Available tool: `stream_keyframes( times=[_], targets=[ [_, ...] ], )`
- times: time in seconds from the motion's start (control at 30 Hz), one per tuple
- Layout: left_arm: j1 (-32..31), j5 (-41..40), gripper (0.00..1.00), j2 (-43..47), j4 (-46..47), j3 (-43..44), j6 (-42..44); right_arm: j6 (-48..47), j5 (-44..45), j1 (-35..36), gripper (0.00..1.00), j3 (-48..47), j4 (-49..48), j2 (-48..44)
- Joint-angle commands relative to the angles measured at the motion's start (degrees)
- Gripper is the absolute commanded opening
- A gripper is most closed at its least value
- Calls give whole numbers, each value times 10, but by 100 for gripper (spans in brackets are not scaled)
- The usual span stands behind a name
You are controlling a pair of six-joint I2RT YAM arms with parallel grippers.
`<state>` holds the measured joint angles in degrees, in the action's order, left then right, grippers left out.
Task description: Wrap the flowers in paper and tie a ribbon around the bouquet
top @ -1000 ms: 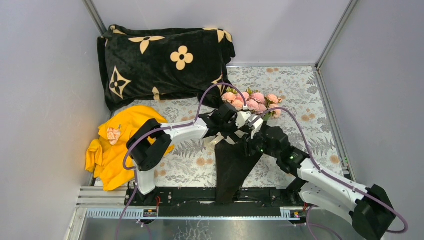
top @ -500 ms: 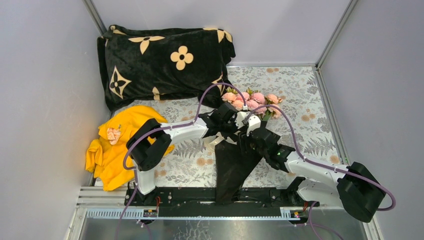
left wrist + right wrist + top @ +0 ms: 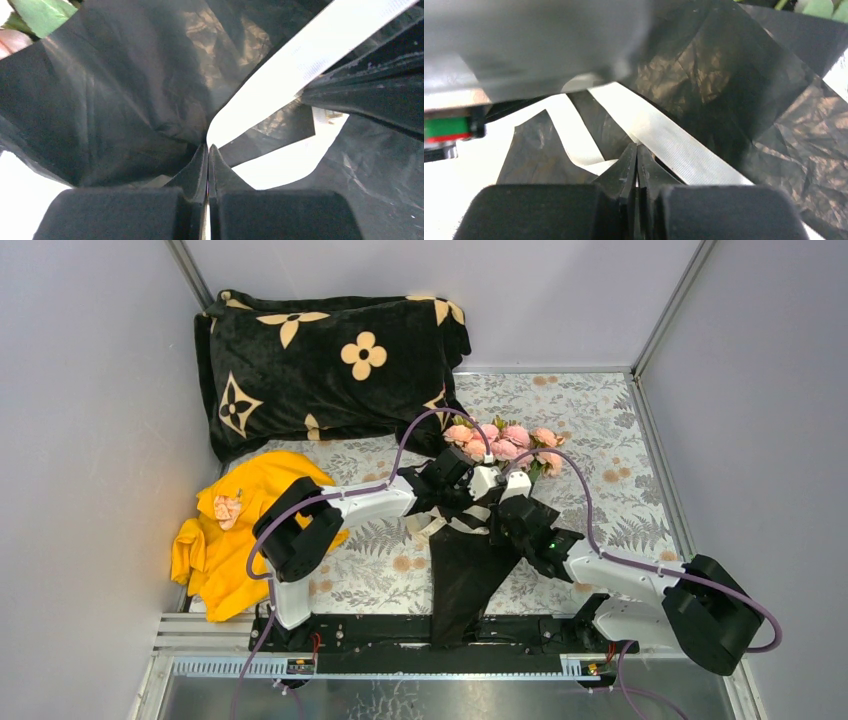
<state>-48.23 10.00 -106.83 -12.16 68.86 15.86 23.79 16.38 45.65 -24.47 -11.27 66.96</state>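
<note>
Left tool (image 3: 207, 147) is clamped tight, fingertips pressed together, and the ribbon (image 3: 300, 60) runs down from the upper right straight into that pinch, so it has the strip. Right tool (image 3: 637, 147) is closed as well, fingers meeting on a fold of the same cream strip. Another length of it slants across the crinkled black paper (image 3: 724, 75) just beyond.

From overhead, both tools sit close together at the neck of the bouquet (image 3: 465, 570), the left arm reaching in from the left, the right arm from the lower right. The bouquet lies on the patterned surface (image 3: 600, 410), its cone pointing toward the arm bases and its narrow tip over the black rail (image 3: 380, 635) at the near edge. The flowers (image 3: 505, 445) fan out at the far end, just past the tools. Cream bits of ribbon show across the cone right below the tools.

In the far left corner sits a folded black blanket (image 3: 330, 360) with tan flower marks. Nearer, on the left, a crumpled yellow cloth (image 3: 235, 530) has a small pink bloom (image 3: 228, 508) lying on it, well apart from the bouquet.
</note>
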Motion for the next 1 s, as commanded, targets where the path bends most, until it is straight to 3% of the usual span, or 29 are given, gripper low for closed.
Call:
stream_keyframes(
  times=[0.0, 0.1, 0.23, 0.37, 0.63, 0.73, 0.83, 0.97],
  targets=[
    [2, 19, 0, 8, 16, 9, -15, 70, 63, 3, 5, -2, 74, -13],
    [2, 21, 0, 9, 15, 7, -20, 122, 76, 2, 7, -3, 102, -27],
    [2, 26, 0, 11, 19, 3, -32, 203, 70, 3, 29, -45, 205, -26],
    [2, 45, 0, 13, 21, -2, -42, 264, 68, 3, 47, -37, 205, -44],
    [2, 54, 0, 13, 23, -5, -47, 257, 44, 3, 55, -67, 158, 27],
    [2, 51, 0, 16, 22, -6, -47, 256, 47, 2, 48, -68, 151, 53],
    [2, 50, 0, 22, 21, -7, -44, 258, 46, 2, 18, -55, 137, 64],
    [2, 50, 0, 25, -27, 20, -24, 259, 48, 2, 0, -43, 137, 59]
  ],
)
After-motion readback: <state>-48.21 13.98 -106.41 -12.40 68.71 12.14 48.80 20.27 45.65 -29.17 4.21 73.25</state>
